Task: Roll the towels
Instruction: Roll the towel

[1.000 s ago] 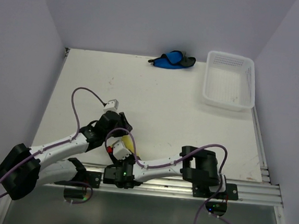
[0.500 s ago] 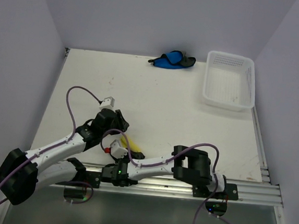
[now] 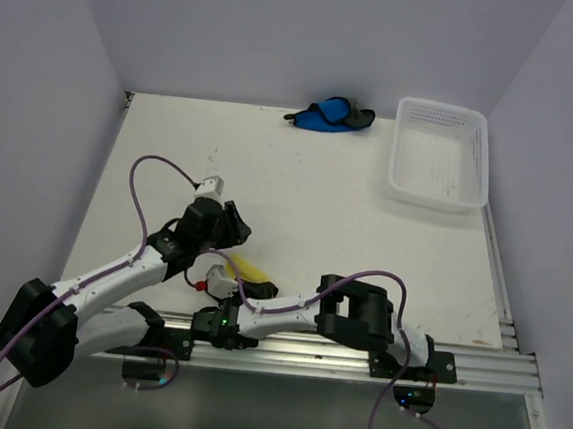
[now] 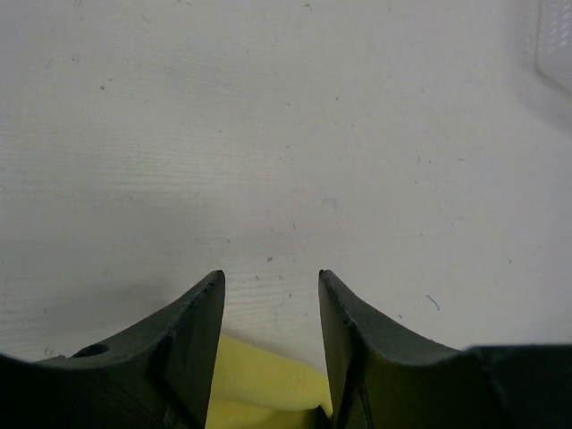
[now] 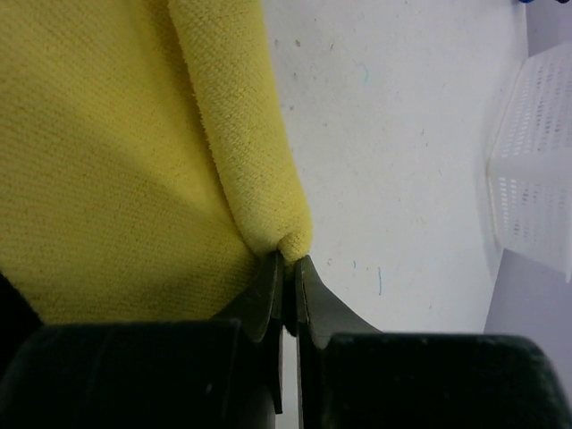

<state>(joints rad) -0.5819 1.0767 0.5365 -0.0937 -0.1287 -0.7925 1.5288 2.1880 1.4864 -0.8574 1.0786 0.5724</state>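
The yellow towel [image 3: 251, 270] lies near the table's front edge, mostly hidden under the two wrists. In the right wrist view it fills the left half as a flat layer with a rolled fold [image 5: 241, 134] on it. My right gripper [image 5: 288, 259] is shut on the end of that fold. My left gripper [image 4: 271, 275] stands open just beyond the towel, and yellow cloth [image 4: 259, 384] shows low between its fingers. From above, the left gripper [image 3: 232, 223] sits up and left of the towel. The blue towel [image 3: 327, 115] lies bunched at the far edge.
A white perforated basket [image 3: 440, 153] stands at the far right; its wall [image 5: 527, 161] also shows in the right wrist view. Purple cables loop over both arms. The side walls close in the table on the left and right.
My left gripper has moved away from the front edge. The right arm has folded further left, still pinching the yellow towel.
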